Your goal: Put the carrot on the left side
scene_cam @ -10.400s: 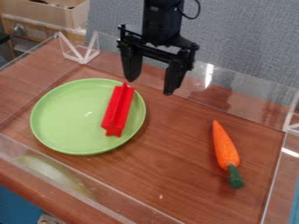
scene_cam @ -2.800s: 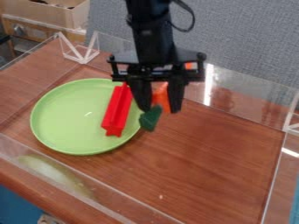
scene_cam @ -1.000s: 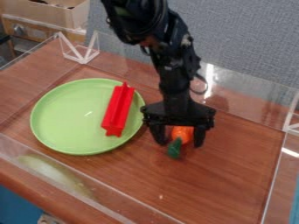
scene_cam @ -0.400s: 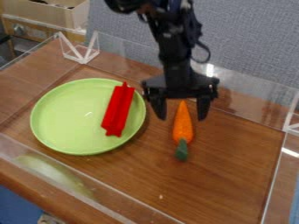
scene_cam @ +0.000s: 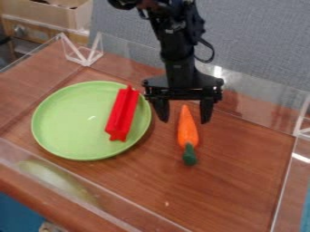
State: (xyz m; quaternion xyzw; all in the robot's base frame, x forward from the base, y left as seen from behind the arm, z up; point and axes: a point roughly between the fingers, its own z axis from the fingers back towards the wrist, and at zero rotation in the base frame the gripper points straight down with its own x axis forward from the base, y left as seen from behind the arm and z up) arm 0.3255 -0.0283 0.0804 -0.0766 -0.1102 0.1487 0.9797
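In the single camera view, the pincer (scene_cam: 183, 106) hangs with its jaws spread wide and nothing gripped between them, pointing steeply down at the tabletop (scene_cam: 242, 181). The carrot (scene_cam: 188, 131) lies flat on the wood directly beneath and slightly nearer the front edge than the fingertips, clear of both. Its long axis runs from the back edge toward the front edge, orange tip under the pincer, green stem end nearest the front. It sits just beside the green plate (scene_cam: 67, 127), off its right rim, roughly mid-tabletop. By my judgement the placement looks done.

Count: one carrot, one plate, one red block (scene_cam: 122, 111) lying on the plate, one arm with one pincer.
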